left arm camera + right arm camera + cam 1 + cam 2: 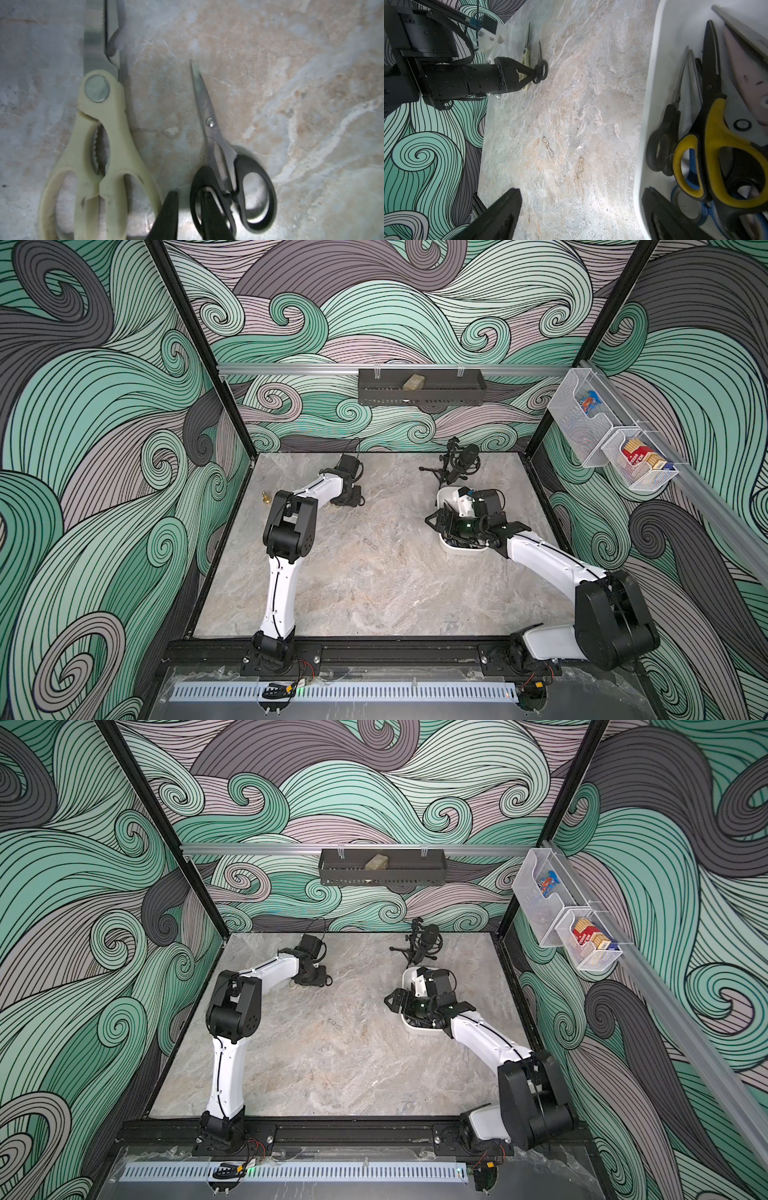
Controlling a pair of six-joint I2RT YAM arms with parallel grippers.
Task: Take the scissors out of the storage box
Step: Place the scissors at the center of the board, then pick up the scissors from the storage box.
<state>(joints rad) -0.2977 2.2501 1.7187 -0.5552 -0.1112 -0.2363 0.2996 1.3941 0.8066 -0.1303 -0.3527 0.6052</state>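
White storage box (pixel 461 550) half hidden under R arm (pixel 540 556); several scissors inside.

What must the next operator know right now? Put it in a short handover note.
Left hand: jaws slightly apart astride one loop of the small black-handled steel scissors, which lie flat on the marble-patterned table. It does not seem to clamp them.
Right hand: wide open and empty, one finger inside the white plastic storage box, one outside.
Done: two pairs out, the black one and the large cream-handled scissors beside it, not touching.
Left in the box: the yellow-and-black pair, another black-handled pair, a blue-handled pair and a pink pair at least; the full count is hidden.
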